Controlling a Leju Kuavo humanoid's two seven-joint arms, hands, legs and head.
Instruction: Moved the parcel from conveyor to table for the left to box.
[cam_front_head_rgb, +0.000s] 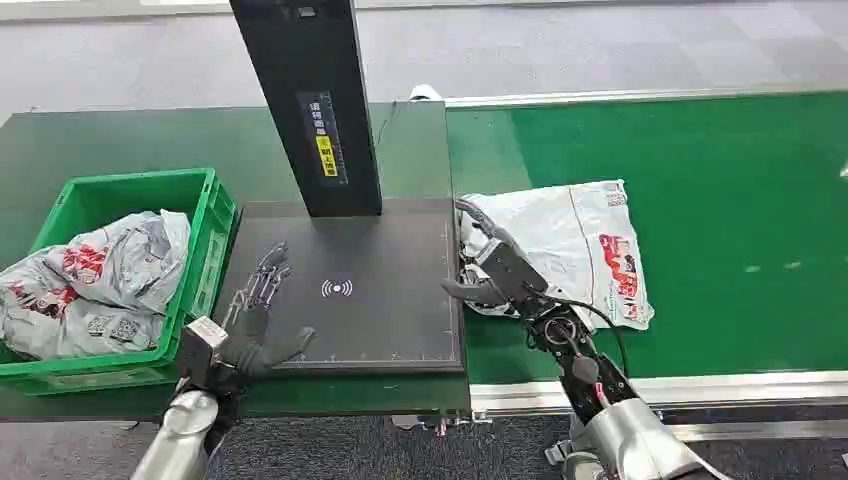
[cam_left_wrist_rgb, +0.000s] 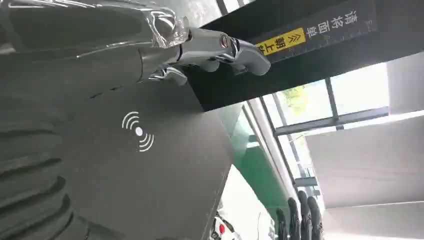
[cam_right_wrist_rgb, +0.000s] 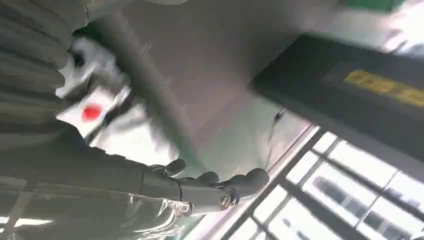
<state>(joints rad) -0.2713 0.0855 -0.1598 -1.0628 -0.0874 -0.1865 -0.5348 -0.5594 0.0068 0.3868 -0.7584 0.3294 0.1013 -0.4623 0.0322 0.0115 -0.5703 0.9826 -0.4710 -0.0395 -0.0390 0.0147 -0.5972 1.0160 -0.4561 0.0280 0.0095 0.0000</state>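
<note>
I see my right hand (cam_front_head_rgb: 487, 268) touching the white plastic parcel (cam_front_head_rgb: 572, 250) on the green conveyor belt (cam_front_head_rgb: 720, 220), just beside the black scanner pad (cam_front_head_rgb: 345, 290); my left hand (cam_front_head_rgb: 262, 318) rests open on that pad.

Parcel (cam_front_head_rgb: 575, 245) lies on green conveyor (cam_front_head_rgb: 720, 160).

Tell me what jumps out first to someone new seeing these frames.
The white parcel with red print lying on the bright green conveyor, with the right hand at its near-left edge. Next, the green crate at far left, already holding similar grey bags, and the black scan pad with its tall post between them, the left hand resting open on it.
</note>
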